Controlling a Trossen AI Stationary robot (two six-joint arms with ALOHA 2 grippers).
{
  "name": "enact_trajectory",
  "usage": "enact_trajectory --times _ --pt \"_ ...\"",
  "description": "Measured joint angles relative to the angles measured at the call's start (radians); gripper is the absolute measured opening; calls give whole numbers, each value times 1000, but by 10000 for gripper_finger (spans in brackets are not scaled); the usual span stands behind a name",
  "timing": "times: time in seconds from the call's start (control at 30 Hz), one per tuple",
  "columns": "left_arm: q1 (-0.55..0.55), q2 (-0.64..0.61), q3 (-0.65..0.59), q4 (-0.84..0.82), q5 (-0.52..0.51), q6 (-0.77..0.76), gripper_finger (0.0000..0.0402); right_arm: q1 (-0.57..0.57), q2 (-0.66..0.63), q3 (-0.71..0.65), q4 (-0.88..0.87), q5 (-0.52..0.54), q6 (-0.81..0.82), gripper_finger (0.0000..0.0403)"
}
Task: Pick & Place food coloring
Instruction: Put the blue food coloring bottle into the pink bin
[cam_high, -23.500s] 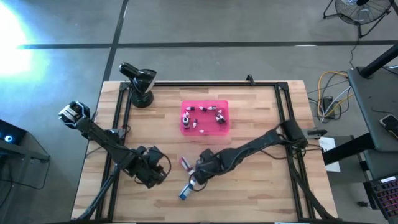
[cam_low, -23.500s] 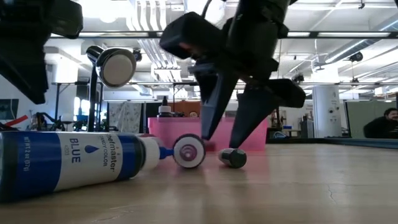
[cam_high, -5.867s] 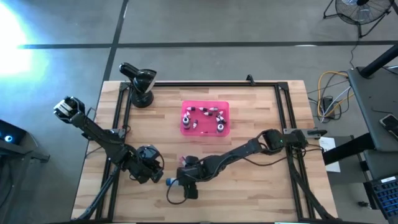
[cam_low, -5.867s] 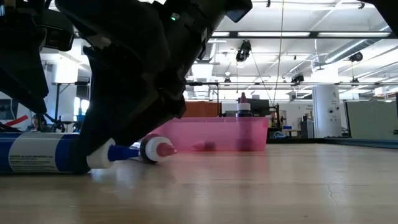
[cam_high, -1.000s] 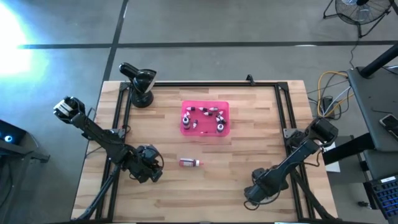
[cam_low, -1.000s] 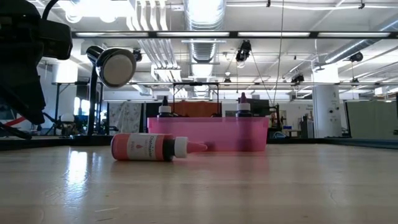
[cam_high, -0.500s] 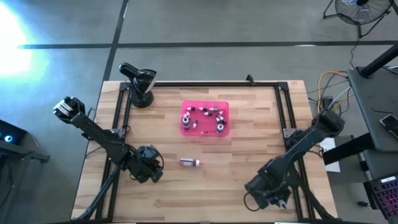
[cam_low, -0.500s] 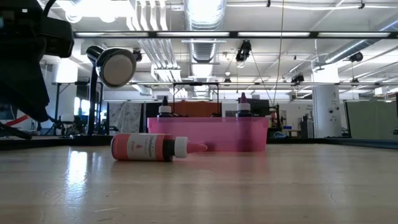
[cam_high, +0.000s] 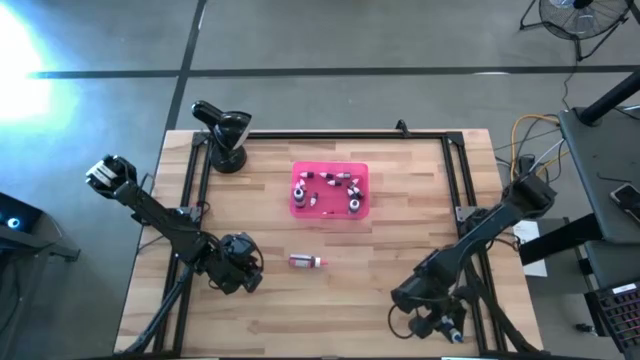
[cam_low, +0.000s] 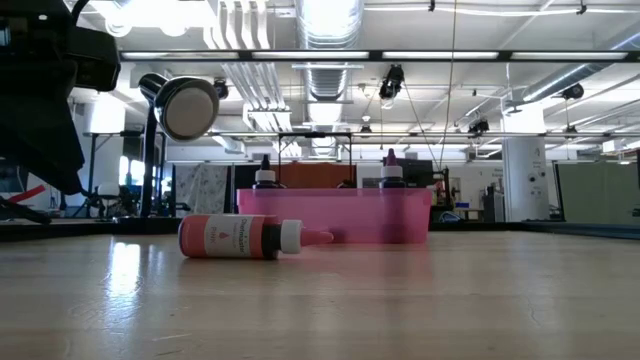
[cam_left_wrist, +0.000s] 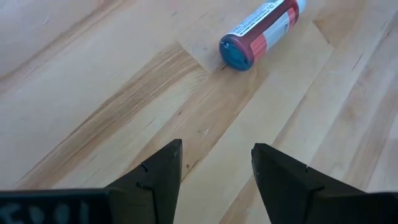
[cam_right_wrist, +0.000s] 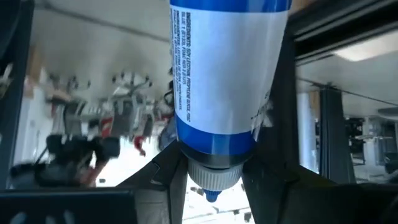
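Light wood table (cam_high: 400, 240), open workshop room behind. Left gripper (cam_left_wrist: 214, 180) empty, jaws apart, left of the pink tray (cam_high: 301, 208). One red food coloring bottle (cam_high: 306, 262) lies before the tray. Right gripper (cam_right_wrist: 211, 171) clamps one blue food coloring bottle (cam_right_wrist: 227, 74), far right of it.

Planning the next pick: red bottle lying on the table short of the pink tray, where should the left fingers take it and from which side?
Grip the red bottle mid-body, across its label, coming straight down. It lies on its side, cap toward the right arm, alone on bare wood in front of the pink tray, so both long sides are free. The left gripper is open, facing the bottle's flat base; probably turn it to straddle the round body.
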Motion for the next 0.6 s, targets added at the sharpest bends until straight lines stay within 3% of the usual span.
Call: enact_trajectory --times 0.1,0.6 --pt "0 0 0 -1 -11 1 170 -11 25 -12 102 -23 18 115" --pt "0 0 -1 -9 -18 27 170 -139 95 -35 112 -118 -103 127"
